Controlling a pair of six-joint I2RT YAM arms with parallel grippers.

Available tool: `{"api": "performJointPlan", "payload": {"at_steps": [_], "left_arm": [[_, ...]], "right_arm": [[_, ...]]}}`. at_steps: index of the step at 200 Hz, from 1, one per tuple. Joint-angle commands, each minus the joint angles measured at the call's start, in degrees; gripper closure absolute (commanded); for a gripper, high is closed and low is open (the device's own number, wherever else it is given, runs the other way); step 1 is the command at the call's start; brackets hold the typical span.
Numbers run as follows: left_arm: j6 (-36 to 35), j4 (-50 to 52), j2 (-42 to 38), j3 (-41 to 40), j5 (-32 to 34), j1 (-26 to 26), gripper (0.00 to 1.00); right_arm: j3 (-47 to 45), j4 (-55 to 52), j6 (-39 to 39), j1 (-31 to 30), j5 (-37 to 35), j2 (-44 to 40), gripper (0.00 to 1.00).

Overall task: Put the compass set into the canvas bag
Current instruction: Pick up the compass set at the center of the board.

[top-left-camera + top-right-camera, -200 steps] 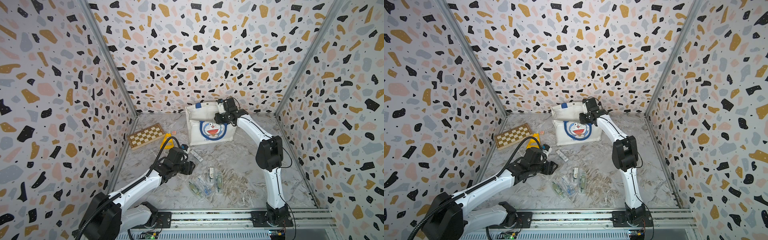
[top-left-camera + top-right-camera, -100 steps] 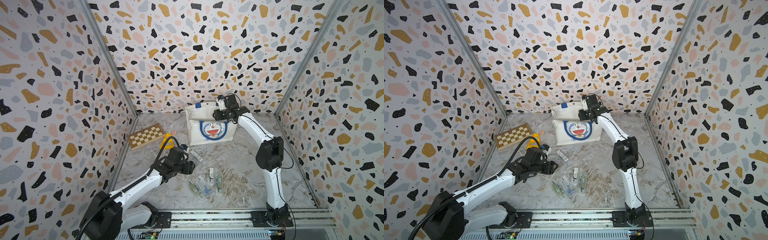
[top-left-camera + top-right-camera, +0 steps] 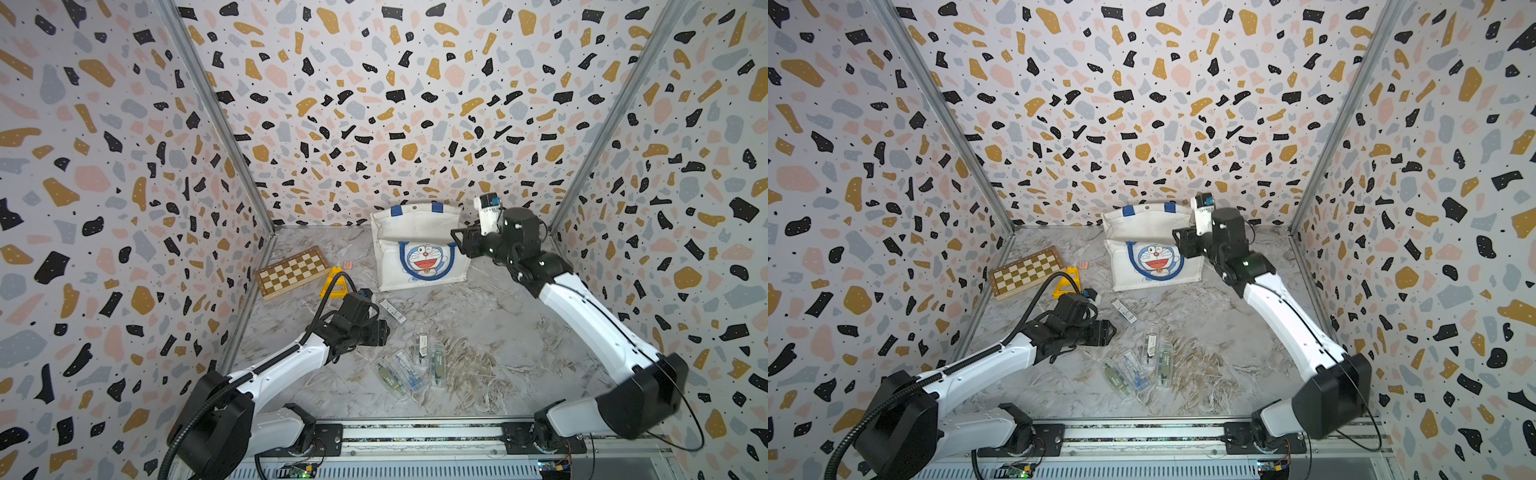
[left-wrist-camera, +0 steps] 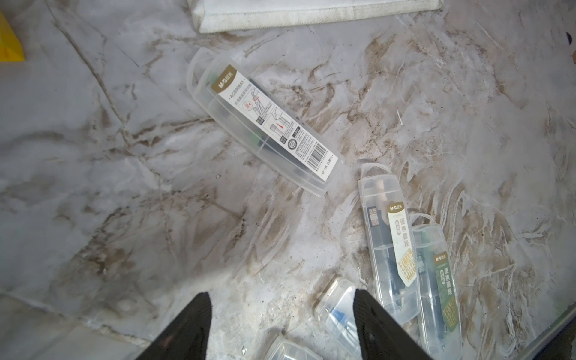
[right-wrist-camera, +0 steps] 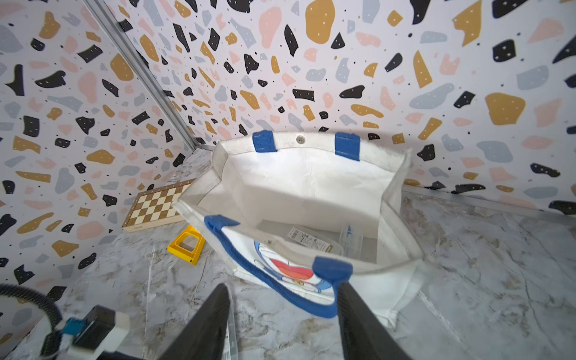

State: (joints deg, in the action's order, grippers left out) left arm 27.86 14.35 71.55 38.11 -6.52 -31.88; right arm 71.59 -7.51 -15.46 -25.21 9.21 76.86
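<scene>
Against the left wall, a folded chessboard (image 3: 293, 272) lies on the marbled floor, with a yellow plastic frame (image 3: 334, 282) just beside it. Right of these, the left gripper (image 4: 280, 297) hovers low over the floor, its jaws apart and holding nothing. One compass set (image 4: 265, 121) in a clear case lies alone between that gripper and the bag. Four more cased sets (image 3: 411, 365) lie clustered nearer the rail. Further right, the canvas bag (image 3: 415, 226) stands upright near the back wall, mouth open. The right wrist view shows at least two clear cases (image 5: 314, 243) on its bottom. Well above and in front of the bag, the right gripper (image 5: 282, 288) hangs clear of the blue handles (image 5: 332, 269), jaws spread and empty.
</scene>
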Motion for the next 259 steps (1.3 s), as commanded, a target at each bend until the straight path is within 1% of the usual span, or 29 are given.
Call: {"api": "performJointPlan", "payload": {"at_steps": [1,22,47,61,71,94,109,135,168,172,186,218,259], "left_arm": [[1.7,1.4,2.4,4.3,1.4,0.0,0.29],[2.5,4.2,5.3,7.8,5.2,-1.4,0.28],[5.4,8.0,8.4,12.3,11.6,-3.9,0.27],[8.1,10.2,10.7,14.9,15.2,-5.1,0.26],[9.8,10.4,12.4,16.1,16.6,-5.7,0.26],[13.6,10.1,16.4,18.9,19.4,-7.6,0.26],[16.1,11.3,19.6,21.5,22.1,-8.7,0.26],[19.7,14.4,25.3,26.8,26.4,-10.3,0.27],[21.9,14.6,30.3,30.8,26.7,-10.7,0.23],[23.8,15.0,30.9,31.3,26.8,-10.7,0.23],[25.3,15.9,32.8,32.9,26.9,-10.7,0.22],[27.7,16.1,35.7,34.5,26.8,-10.7,0.17],[30.1,15.5,38.9,34.8,26.7,-10.7,0.21]], "right_arm": [[-14.9,10.6,-4.3,-0.5,-2.8,-4.8,0.42],[-26.7,16.1,-6.0,-0.9,-3.6,-8.0,0.42],[-37.6,26.3,-7.7,-1.7,-5.1,-8.4,0.43],[-41.1,30.8,-7.7,-2.3,-6.1,-8.2,0.43],[-43.7,34.6,-7.5,-2.5,-7.1,-8.1,0.43],[-46.8,37.1,-8.3,-2.7,-8.8,-8.4,0.43],[-49.6,41.3,-8.8,-3.3,-9.9,-8.5,0.43],[-49.9,42.5,-8.2,-5.2,-11.9,-6.5,0.43],[-49.6,42.5,-8.0,-5.7,-12.0,-5.5,0.43],[-49.5,42.5,-8.0,-5.7,-12.1,-5.4,0.43],[-49.4,42.3,-8.2,-5.7,-12.2,-5.4,0.43],[-49.3,42.1,-8.4,-5.8,-12.0,-5.2,0.43],[-48.5,41.5,-8.5,-5.8,-11.9,-3.6,0.43]]}}
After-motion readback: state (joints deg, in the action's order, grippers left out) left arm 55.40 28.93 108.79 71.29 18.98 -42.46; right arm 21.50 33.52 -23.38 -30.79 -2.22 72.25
